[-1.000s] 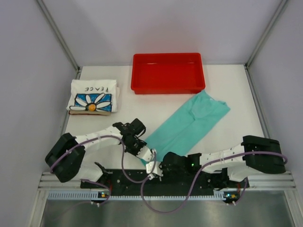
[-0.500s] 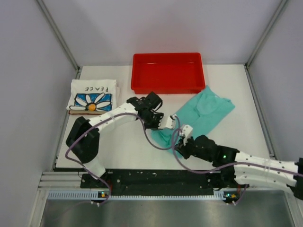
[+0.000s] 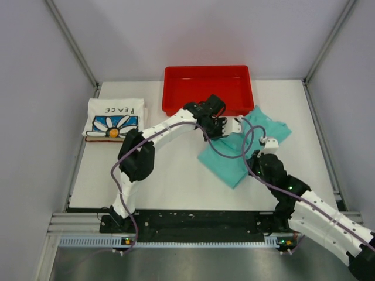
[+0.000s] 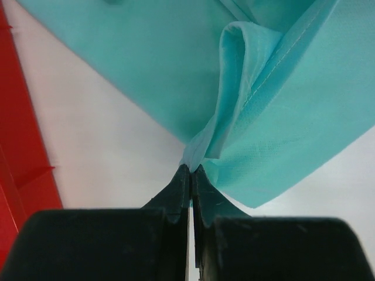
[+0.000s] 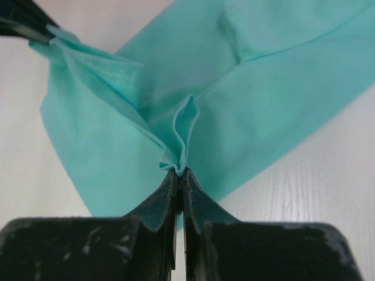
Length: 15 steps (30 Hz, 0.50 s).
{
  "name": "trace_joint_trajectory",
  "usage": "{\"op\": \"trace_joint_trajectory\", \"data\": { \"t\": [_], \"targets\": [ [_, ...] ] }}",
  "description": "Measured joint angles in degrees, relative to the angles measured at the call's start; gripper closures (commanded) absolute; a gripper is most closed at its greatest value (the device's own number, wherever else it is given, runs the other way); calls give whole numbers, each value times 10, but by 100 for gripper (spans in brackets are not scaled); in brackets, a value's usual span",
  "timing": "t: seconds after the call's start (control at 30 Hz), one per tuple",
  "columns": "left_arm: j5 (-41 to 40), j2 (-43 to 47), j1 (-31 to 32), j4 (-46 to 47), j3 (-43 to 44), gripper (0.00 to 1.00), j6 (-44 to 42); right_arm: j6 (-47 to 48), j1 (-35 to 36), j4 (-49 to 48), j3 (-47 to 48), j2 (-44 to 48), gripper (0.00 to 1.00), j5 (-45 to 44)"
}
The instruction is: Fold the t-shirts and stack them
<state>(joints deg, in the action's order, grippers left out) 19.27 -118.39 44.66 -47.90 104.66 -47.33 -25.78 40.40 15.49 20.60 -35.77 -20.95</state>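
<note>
1. While its jaws are pressed together on a bunched edge of the teal t-shirt, left gripper sits just before the red tray.
2. Likewise closed, right gripper pinches another pleat of that shirt.
3. Teal t-shirt: doubled on the table, spreading away beyond both grippers.
4. Daisy-print t-shirt: apparently folded, far left, well apart.

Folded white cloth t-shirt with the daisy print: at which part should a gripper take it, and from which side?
Probably its right edge, coming from mid-table: the folded white daisy-print t-shirt shows its layers stacked there, and the side wall stands close on its left. The left gripper and right gripper are shut on the plain teal-green cloth t-shirt.
</note>
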Motion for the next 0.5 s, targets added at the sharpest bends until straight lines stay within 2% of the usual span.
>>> {"op": "trace_joint_trajectory", "data": {
  "t": [0.27,0.5],
  "targets": [
    [-13,-71,19,40,55,100,32,-52,-123,-59,-51,-14,100,-15],
    [-42,-116,27,69,75,100,49,-71,-178,-126,-73,-76,100,-11]
  ]
}}
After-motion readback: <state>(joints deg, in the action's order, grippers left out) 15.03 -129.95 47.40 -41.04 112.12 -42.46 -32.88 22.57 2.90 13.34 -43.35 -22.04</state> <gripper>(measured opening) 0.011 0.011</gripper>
